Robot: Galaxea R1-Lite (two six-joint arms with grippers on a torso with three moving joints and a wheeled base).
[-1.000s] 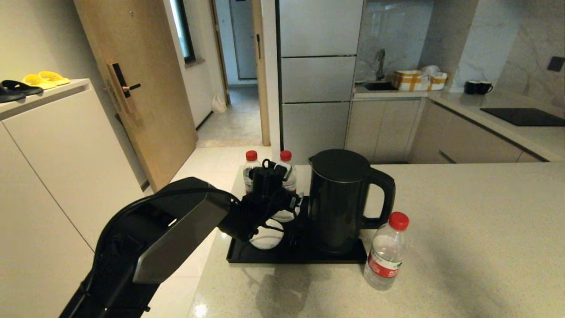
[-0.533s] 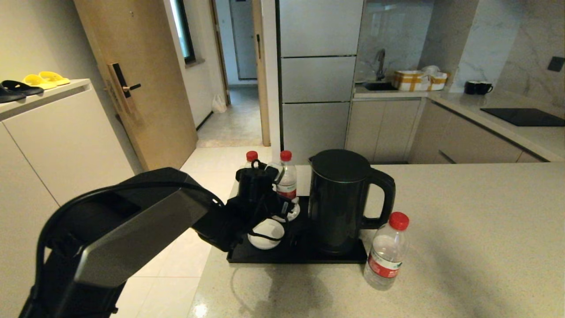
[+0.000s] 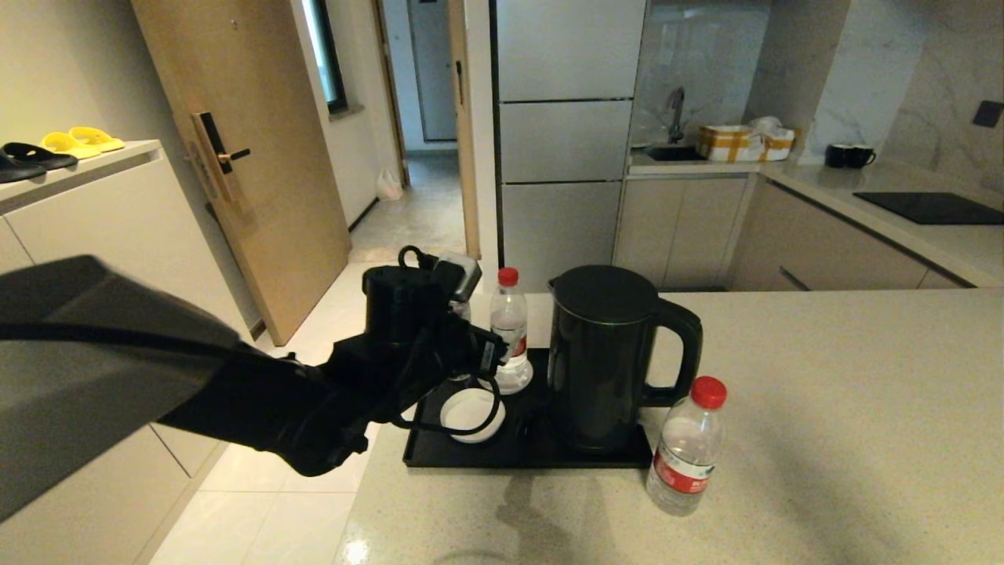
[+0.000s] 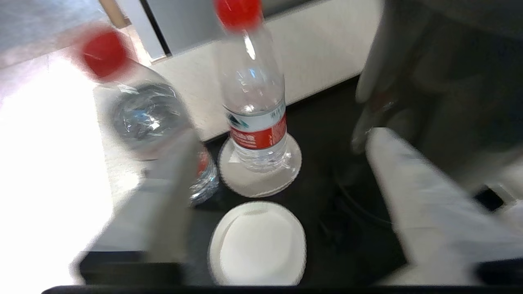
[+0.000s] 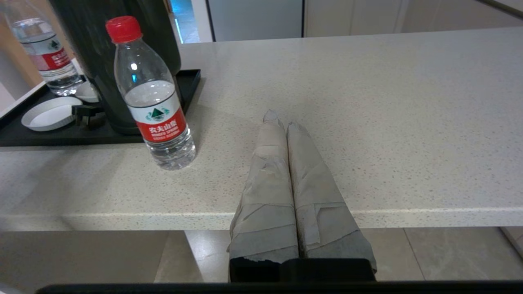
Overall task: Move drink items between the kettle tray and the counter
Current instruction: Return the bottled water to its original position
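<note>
Bottle (image 4: 143, 118) beside left gripper (image 4: 278, 163)

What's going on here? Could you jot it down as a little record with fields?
Left pincer: open, above the kettle tray, one finger beside the blurred bottle
Right pincer: shut, empty, parked at the counter edge
Bottles on the tray side: blurred bottle, plus upright bottle standing on a white dish
Bottle on the counter: upright, beside the tray
Kettle: on the tray
Empty white dish: on the tray
</note>
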